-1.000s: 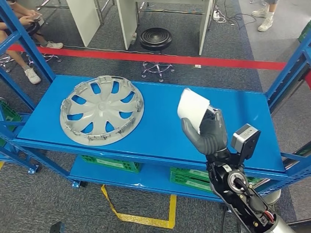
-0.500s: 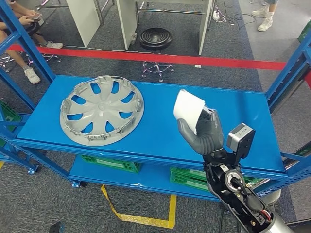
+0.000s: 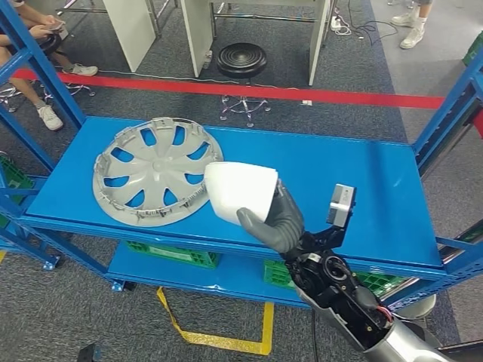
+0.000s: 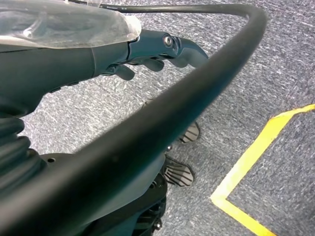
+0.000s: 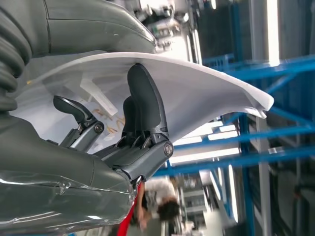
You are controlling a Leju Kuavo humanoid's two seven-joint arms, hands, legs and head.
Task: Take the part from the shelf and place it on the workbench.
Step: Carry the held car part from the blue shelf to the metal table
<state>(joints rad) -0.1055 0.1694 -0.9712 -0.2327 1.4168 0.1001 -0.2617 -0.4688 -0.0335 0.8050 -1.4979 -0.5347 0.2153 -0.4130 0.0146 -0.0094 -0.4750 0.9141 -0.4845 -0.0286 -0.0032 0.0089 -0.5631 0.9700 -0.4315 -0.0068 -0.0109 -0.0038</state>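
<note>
Swinging left and lower since a moment ago, the right hand (image 3: pixel 277 221) is now carrying the white part (image 3: pixel 240 193) over the near edge of the blue shelf (image 3: pixel 353 177), just right of the grey hubcap (image 3: pixel 158 170) lying flat there. Its fingers (image 5: pixel 142 101) are clasping the part firmly. The left hand (image 4: pixel 156 49) is hanging over grey carpet (image 4: pixel 260 78), fingers loosely curled, holding nothing.

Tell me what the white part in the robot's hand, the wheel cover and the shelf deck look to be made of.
White part: likely moulded plastic, matte; the right wrist view shows a thin curved shell held by the right hand.
Wheel cover: silver-grey, probably painted plastic; broad spokes, clip tabs at the rim.
Shelf deck: sheet metal painted glossy blue, judging by its soft sheen and folded front edge.
</note>
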